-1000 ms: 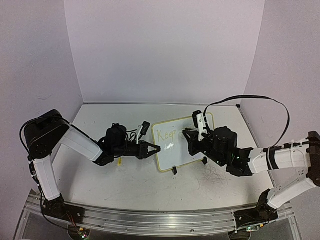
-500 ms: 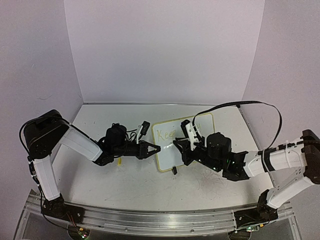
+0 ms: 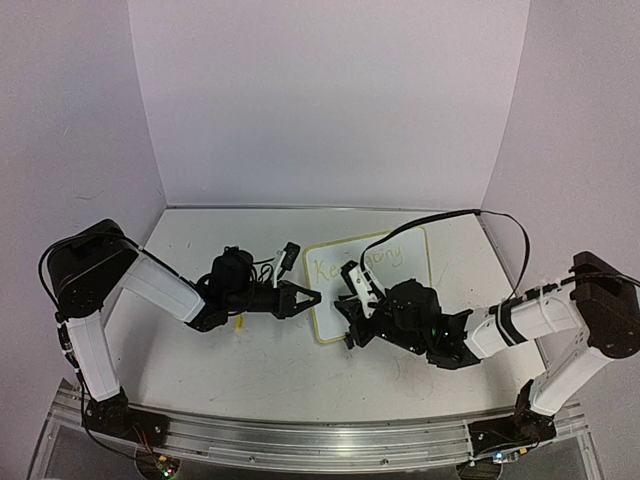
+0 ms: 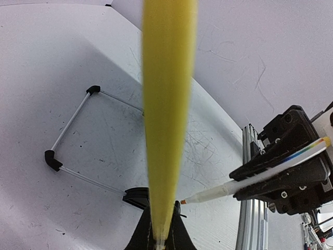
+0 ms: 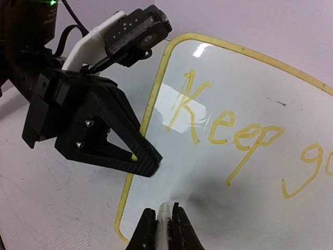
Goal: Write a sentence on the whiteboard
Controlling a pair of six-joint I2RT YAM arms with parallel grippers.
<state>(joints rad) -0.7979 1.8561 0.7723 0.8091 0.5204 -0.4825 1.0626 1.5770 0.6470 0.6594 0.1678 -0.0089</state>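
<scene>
The whiteboard (image 5: 250, 83) stands propped on a wire stand, steadied at one side where the left jaws are pressed together on its left rim, so pen pressure could pivot it and skew the sentence (image 5: 240, 138). The right jaws pinch a white marker (image 5: 164, 219) whose tip is at the board's lower left, just beside the left jaws and the rim, where a stroke may bump them or run off the edge. The right arm's black cable (image 3: 470, 213) arches above the far side.
</scene>
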